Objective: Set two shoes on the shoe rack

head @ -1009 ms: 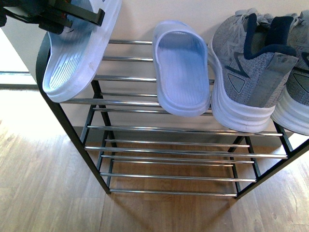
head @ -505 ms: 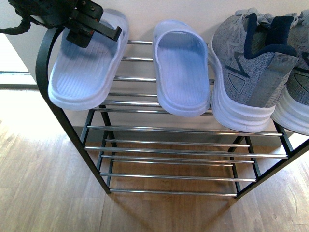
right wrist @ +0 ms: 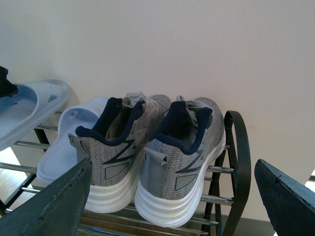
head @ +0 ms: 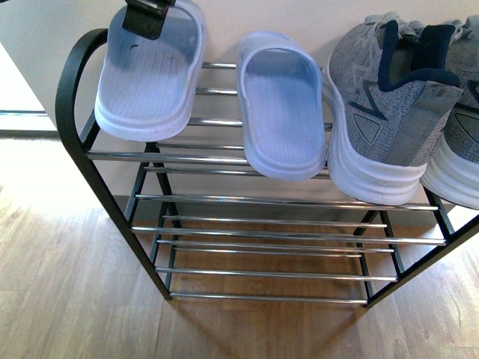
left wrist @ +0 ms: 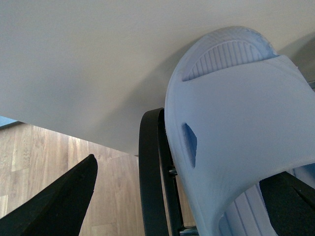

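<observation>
A pale blue slide sandal point(head: 150, 71) lies at the left end of the shoe rack's point(head: 71, 142) top shelf, its heel ending short of the front bar. My left gripper point(left wrist: 179, 172) is open, with the sandal's strap point(left wrist: 236, 128) and the rack's black frame between its fingers. One finger point(head: 148, 16) shows at the sandal's toe end. The second sandal point(head: 281, 105) lies beside it. Two grey sneakers point(right wrist: 113, 152) point(right wrist: 182, 152) stand on the right end of the shelf. My right gripper point(right wrist: 172, 164) hangs open in front of the sneakers' heels, apart from them.
Chrome bars point(head: 262, 200) form lower shelves with nothing on them. A pale wall point(right wrist: 197, 49) stands right behind the rack. Wooden floor point(head: 67, 284) lies in front and to the left. The rack's right side frame point(right wrist: 239, 162) rises next to the outer sneaker.
The left gripper has carried the sandal right and back over the top shelf. The sandal now sits straighter on the bars, and the gripper has mostly left the front view's top edge.
</observation>
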Robot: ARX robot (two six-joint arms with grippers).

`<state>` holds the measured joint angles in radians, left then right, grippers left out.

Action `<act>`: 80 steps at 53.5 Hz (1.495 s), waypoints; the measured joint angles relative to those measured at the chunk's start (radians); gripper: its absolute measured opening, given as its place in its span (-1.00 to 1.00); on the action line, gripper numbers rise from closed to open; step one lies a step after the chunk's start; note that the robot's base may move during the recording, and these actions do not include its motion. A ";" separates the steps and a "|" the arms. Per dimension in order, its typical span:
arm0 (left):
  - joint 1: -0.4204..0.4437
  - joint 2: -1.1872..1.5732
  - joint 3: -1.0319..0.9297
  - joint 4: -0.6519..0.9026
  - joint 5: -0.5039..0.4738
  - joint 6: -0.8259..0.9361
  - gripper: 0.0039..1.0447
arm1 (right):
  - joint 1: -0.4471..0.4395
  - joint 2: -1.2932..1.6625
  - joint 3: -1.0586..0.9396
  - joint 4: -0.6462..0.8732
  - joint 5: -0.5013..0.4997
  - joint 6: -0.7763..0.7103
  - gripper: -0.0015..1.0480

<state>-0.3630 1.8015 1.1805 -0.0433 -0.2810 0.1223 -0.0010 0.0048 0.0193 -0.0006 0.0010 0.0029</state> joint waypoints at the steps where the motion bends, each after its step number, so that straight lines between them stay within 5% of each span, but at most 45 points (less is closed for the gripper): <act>1: 0.000 -0.003 -0.001 -0.002 0.000 -0.002 0.83 | 0.000 0.000 0.000 0.000 0.000 0.000 0.82; 50: -0.040 -0.163 -0.143 0.021 0.014 0.004 0.83 | 0.000 0.000 0.000 0.000 0.000 0.000 0.82; 66: -0.109 -0.576 -0.401 0.107 -0.154 -0.043 0.83 | 0.000 0.000 0.000 0.000 0.000 0.000 0.82; 80: -0.191 -1.027 -0.573 -0.076 -0.403 -0.165 0.83 | 0.000 0.000 0.000 0.000 0.000 0.000 0.82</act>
<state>-0.5541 0.7742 0.6079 -0.1192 -0.6838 -0.0429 -0.0010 0.0048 0.0193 -0.0006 0.0006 0.0029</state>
